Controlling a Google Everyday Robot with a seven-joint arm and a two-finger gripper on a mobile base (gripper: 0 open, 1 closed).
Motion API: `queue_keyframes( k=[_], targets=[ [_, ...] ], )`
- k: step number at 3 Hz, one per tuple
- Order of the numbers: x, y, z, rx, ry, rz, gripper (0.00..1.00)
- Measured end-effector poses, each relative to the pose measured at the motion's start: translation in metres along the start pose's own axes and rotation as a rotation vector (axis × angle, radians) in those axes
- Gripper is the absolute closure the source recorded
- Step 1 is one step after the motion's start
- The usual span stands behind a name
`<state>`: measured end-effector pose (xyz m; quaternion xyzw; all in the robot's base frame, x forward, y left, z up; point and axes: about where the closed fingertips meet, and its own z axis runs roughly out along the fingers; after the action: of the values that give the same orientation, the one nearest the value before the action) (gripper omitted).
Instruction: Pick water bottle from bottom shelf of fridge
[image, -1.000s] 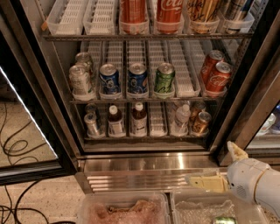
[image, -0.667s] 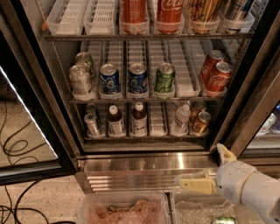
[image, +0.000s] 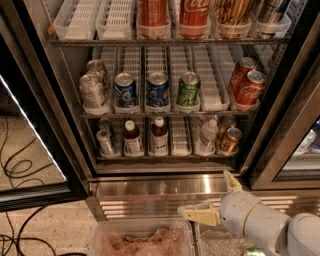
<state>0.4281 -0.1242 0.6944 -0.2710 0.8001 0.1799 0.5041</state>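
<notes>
Okay, water bottle (image: 207, 134) stands upright on the bottom shelf (image: 170, 157) of the fridge (image: 150, 189), in a lane right of centre, white cap up, long axis vertical. Just beside it on the right is a gold can (image: 230, 140); an empty lane tray sits on its left, then two brown bottles (image: 146, 137) further left (not the target).

Gripper (image: 203, 193) is low, in front of the steel base, below the bottle and roughly in line with it. Its fingers are spread apart and hold nothing: one cream finger (image: 197, 215) points left, the other (image: 232, 181) points up toward the shelf. The bottle lies up and further in from it.

White arm (image: 260, 227) enters from the lower right corner, wrist angled up-left. My read: approach stage, no contact yet. The next move needs a rise and a reach in, with the jaws going either side of the upright bottle and clearing the can.
</notes>
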Motion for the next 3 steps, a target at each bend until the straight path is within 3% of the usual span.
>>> queue_keyframes(
  k=[2,3],
  targets=[
    [0.015,0.000,0.035,0.115,-0.118,0.109,0.00],
    [0.023,-0.004,0.042,0.129,-0.128,0.158,0.00]
  ],
)
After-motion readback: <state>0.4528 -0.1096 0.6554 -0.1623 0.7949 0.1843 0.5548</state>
